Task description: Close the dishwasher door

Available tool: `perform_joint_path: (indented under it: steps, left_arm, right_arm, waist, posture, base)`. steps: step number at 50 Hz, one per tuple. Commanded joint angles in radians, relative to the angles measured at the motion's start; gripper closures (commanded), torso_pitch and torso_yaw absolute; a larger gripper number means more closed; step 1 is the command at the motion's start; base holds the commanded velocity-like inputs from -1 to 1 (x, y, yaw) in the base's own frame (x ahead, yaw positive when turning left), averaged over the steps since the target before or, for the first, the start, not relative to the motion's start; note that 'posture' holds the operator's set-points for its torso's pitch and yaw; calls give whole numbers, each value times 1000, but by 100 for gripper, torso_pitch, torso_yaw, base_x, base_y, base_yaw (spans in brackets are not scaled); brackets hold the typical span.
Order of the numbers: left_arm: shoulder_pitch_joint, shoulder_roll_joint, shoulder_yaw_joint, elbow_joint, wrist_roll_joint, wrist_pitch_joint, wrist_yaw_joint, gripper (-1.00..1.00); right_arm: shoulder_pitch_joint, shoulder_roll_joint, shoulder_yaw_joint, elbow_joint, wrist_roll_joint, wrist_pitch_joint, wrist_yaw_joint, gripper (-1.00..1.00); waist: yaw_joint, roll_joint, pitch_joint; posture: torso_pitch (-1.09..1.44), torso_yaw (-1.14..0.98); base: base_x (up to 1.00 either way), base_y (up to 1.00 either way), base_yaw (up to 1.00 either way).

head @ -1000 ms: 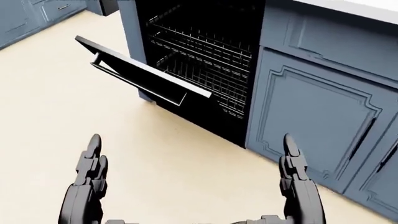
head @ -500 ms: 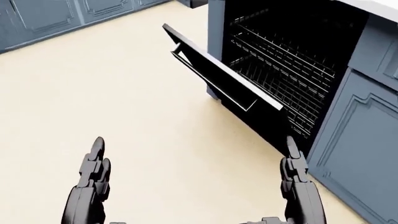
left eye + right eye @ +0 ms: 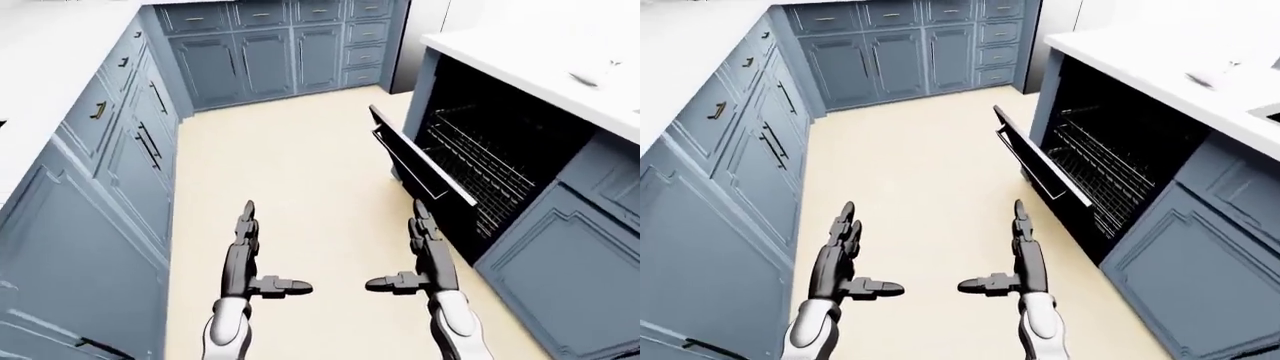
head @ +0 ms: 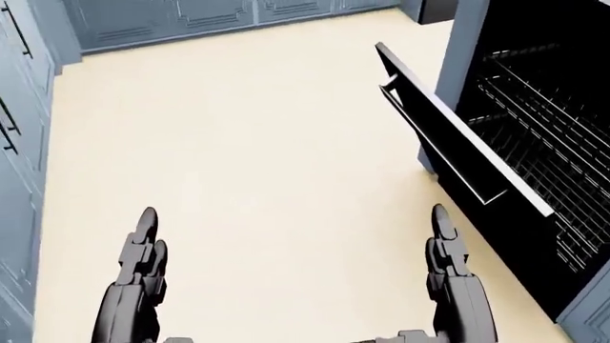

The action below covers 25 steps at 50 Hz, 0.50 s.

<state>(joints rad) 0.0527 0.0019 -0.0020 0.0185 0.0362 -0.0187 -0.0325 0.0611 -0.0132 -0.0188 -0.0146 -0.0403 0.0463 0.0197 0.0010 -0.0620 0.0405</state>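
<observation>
The black dishwasher door (image 3: 420,162) hangs partly open, tilted out from the cabinet run on the right of the left-eye view; a bar handle (image 4: 431,140) runs along its face. Behind it the dark dishwasher cavity (image 3: 492,154) shows wire racks (image 3: 1095,169). My left hand (image 3: 245,255) and right hand (image 3: 424,251) are both held out flat over the beige floor, fingers straight and thumbs pointing inward, holding nothing. The right hand is below and slightly left of the door's lower end, apart from it.
Blue cabinets (image 3: 110,180) line the left side and the top (image 3: 262,52) of the left-eye view. A white countertop (image 3: 545,60) lies over the dishwasher, with a blue cabinet door (image 3: 575,277) at its right. Beige floor (image 3: 300,172) runs between the two runs.
The whole picture has shifted: the camera has turned left, so the dishwasher and door slid to the right of the head view. Both hands keep the same open pose.
</observation>
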Motion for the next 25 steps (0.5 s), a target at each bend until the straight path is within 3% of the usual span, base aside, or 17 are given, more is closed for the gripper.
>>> perform_joint_path:
  steps: [1, 4, 9, 11, 13, 14, 19, 20, 23, 25]
  left_arm:
    - [-14, 8, 11, -48, -2, -30, 1, -100]
    - [-14, 7, 10, -50, -1, -30, 2, -100]
    - [-12, 8, 11, -58, -3, -25, 1, -100]
    - [-9, 7, 10, -65, -2, -23, 1, -100]
    - [-9, 7, 10, -63, -1, -24, 1, -100]
    - [-8, 7, 9, -67, -2, -21, 0, -100]
    - [-6, 7, 9, -70, -3, -19, -1, -100]
    - [-6, 7, 9, -72, -3, -18, -1, -100]
    - [-5, 7, 9, -69, -3, -20, -1, -100]
    - [-3, 6, 7, -74, -1, -19, -1, -100]
  right_arm:
    - [-14, 4, 8, -44, 2, -27, 0, -100]
    - [-12, 4, 9, -51, 1, -22, -1, -100]
    - [-8, 5, 10, -57, -1, -23, -2, -100]
    - [-7, 4, 9, -59, 0, -22, -1, -100]
    - [-7, 4, 9, -61, 0, -21, -1, -100]
    - [-6, 5, 10, -63, 0, -20, -1, -100]
    - [-15, 5, 11, -52, -4, -25, -4, -100]
    - [-21, 5, 13, -48, -22, -23, -18, -100]
    - [-21, 5, 19, -57, -30, -12, -18, -100]
    - [-22, 5, 17, -56, -29, -10, -18, -100]
  waist:
    - [8, -9, -10]
    - [10, 10, -22]
    - [2, 69, -12]
    - [0, 103, -14]
    - [3, 165, -33]
    - [12, 136, -29]
    - [27, 97, -28]
    - [13, 84, -11]
    - [20, 64, -4]
    - [26, 37, -9]
  posture:
    - [0, 0]
    - [0, 0]
    - [0, 0]
    - [0, 0]
    - [0, 0]
    - [0, 0]
    - [0, 0]
    - [0, 0]
    - [0, 0]
    - [0, 0]
  base:
    - [0, 0, 55]
    - [0, 0, 54]
    - [0, 0, 55]
    - [0, 0, 55]
    - [0, 0, 55]
    - [0, 0, 55]
    - [0, 0, 55]
    - [0, 0, 3]
    - [0, 0, 0]
    - [0, 0, 0]
